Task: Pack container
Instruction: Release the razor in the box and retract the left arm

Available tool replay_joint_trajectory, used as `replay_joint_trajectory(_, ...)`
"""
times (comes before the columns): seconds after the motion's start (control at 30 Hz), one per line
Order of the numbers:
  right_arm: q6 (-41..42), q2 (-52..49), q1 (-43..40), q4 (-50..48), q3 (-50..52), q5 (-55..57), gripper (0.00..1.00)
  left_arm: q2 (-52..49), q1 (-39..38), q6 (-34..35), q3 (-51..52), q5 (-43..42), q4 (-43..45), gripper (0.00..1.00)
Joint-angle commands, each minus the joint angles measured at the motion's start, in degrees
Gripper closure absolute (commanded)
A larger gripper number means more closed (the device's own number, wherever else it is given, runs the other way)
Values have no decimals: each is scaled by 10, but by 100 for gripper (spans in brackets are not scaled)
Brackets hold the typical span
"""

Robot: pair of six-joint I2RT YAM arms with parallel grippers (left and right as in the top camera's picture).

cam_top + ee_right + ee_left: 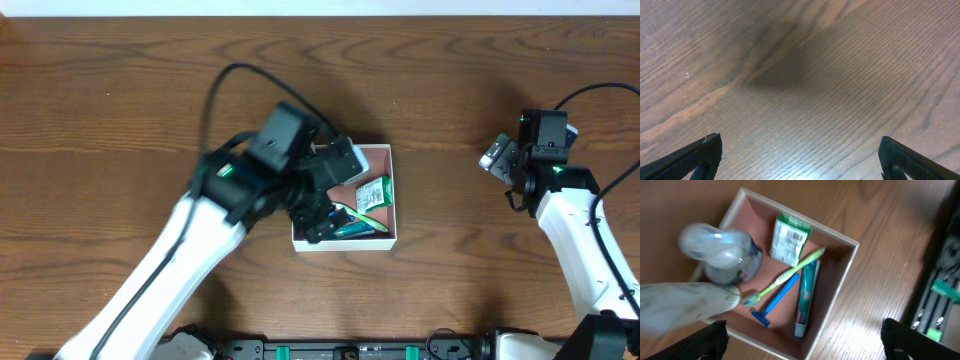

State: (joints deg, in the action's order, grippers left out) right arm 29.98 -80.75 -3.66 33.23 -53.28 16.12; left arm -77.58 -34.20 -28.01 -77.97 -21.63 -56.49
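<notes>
The container (373,150) is a shallow white-walled box with a pinkish-brown floor at the table's middle. In the left wrist view the container (836,262) holds a green packet (789,239), a green toothbrush (792,271), a blue razor (771,304) and a toothpaste tube (805,298). A blurred clear bottle (722,250) and a white tube (682,302) lie at its left edge. My left gripper (316,218) hovers over the box, open and empty, jaws spread wide (802,342). My right gripper (500,158) is open and empty above bare wood (800,160).
The brown wooden table (480,70) surrounds the box. A black rail with green fittings (350,350) runs along the near edge and also shows at the right of the left wrist view (942,287). A black cable (225,80) loops from the left arm.
</notes>
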Motion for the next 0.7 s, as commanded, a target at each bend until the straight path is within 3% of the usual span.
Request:
replay_joint_trajectory(0.0, 8, -3, -5, 0, -3, 8, 1, 74, 0, 32, -22, 0, -8, 2)
replay_joint_trajectory(0.27, 8, -3, -5, 0, -3, 8, 1, 231, 0, 48, -22, 38, -60, 2)
replay_joint_trajectory(0.67, 8, -3, -5, 0, -3, 8, 1, 333, 0, 47, -14, 90, -280, 2)
